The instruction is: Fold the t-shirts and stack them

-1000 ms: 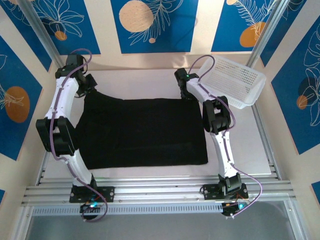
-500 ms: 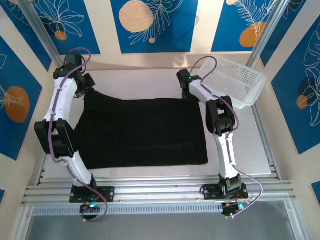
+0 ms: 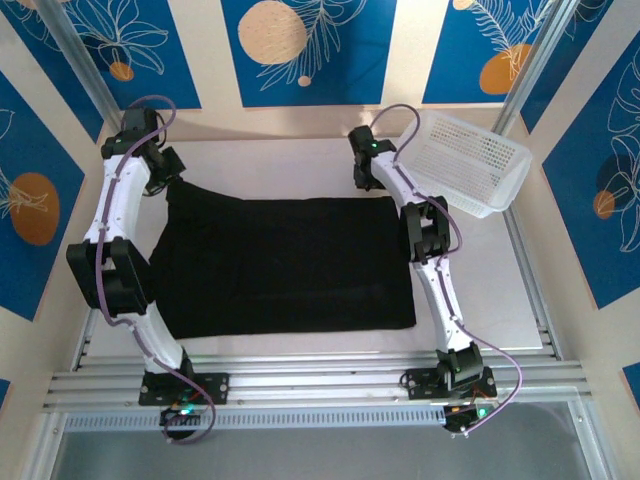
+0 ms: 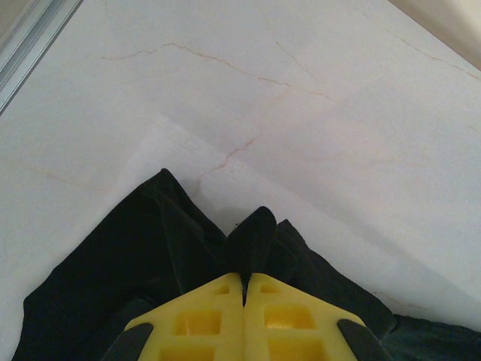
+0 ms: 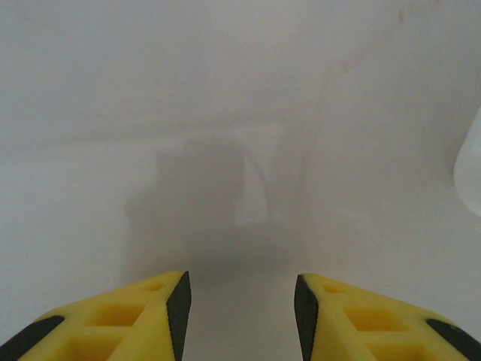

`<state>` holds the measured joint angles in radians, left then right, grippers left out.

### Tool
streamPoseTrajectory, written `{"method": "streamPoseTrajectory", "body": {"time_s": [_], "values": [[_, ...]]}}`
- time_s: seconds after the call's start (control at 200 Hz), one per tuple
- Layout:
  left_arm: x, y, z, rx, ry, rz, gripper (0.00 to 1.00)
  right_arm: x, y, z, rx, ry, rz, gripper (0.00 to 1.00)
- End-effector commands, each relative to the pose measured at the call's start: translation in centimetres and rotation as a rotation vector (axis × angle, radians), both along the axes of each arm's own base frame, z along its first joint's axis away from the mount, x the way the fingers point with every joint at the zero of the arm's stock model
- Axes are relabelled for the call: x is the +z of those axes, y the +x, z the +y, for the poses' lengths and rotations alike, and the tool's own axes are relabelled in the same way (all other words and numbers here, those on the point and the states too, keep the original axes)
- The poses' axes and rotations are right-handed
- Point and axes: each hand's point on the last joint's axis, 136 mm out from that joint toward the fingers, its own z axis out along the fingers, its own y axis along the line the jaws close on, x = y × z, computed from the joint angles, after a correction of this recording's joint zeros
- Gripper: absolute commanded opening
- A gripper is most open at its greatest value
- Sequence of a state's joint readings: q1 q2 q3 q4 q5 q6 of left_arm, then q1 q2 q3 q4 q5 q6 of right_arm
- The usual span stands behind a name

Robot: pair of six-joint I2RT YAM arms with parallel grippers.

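One black t-shirt [image 3: 285, 265] lies flat on the white table [image 3: 500, 300], plain face up. The left gripper [image 4: 244, 280] is clamped on fabric at its far left corner. The right gripper [image 5: 240, 301], jaws partly apart and empty, hangs over bare table near the far right corner, beside the white basket [image 3: 470, 165]

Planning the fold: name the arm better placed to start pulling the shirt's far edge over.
Left. The left pincer is shut on the t-shirt's far corner; the right pincer stands open over bare table, gripping nothing.
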<state>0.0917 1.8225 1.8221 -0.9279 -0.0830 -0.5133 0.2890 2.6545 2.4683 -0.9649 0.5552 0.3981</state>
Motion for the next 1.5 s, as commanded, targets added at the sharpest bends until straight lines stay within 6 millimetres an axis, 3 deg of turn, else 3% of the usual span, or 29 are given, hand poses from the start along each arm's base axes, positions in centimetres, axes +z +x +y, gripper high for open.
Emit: {"method": "streamPoseTrajectory", "body": {"time_s": [0.0, 0.115, 0.255, 0.51, 0.73, 0.96, 1.09, 1.165, 1.265, 1.35, 1.415, 1.495], "values": [[0.8, 0.1, 0.4, -0.002, -0.001, -0.012, 0.00, 1.9, -1.0, -5.9, -0.133, -0.045, 0.040, 0.43], [0.6, 0.0, 0.2, -0.003, -0.012, -0.012, 0.00, 3.7, -0.8, -7.7, -0.177, -0.049, 0.001, 0.45], [0.4, 0.1, 0.1, -0.001, -0.022, -0.010, 0.00, 4.4, -2.0, -9.3, -0.237, -0.054, 0.034, 0.46], [0.3, 0.3, 0.0, -0.008, -0.018, -0.012, 0.00, 8.7, -3.2, -3.3, -0.073, -0.019, -0.074, 0.51], [-0.2, -0.2, 3.6, 0.054, 0.034, 0.013, 0.00, 7.4, -4.6, -0.8, -0.105, 0.049, -0.052, 0.52], [-1.7, 1.3, 7.4, 0.070, 0.081, 0.040, 0.00, 5.9, -3.9, 3.3, -0.063, 0.097, -0.016, 0.52], [-2.6, 2.3, 9.1, 0.080, 0.089, 0.050, 0.00, 4.6, -4.0, 4.5, -0.102, 0.155, 0.026, 0.52], [-3.2, 3.4, 9.3, 0.073, 0.066, 0.043, 0.00, 4.4, -4.3, 4.6, -0.155, 0.208, 0.042, 0.52], [-3.9, 4.5, 9.2, 0.066, 0.037, 0.034, 0.00, 5.8, -4.1, 5.2, -0.139, 0.226, -0.002, 0.52], [-4.3, 5.0, 8.7, 0.062, 0.020, 0.035, 0.00, 6.5, -4.7, 4.4, -0.166, 0.177, 0.011, 0.52], [-4.4, 5.0, 8.4, 0.059, 0.020, 0.038, 0.00, 5.8, -5.7, 3.7, -0.194, 0.138, 0.043, 0.52], [-4.3, 4.9, 8.3, 0.060, 0.022, 0.039, 0.00, 4.2, -6.0, 4.1, -0.178, 0.160, 0.061, 0.51]]}}
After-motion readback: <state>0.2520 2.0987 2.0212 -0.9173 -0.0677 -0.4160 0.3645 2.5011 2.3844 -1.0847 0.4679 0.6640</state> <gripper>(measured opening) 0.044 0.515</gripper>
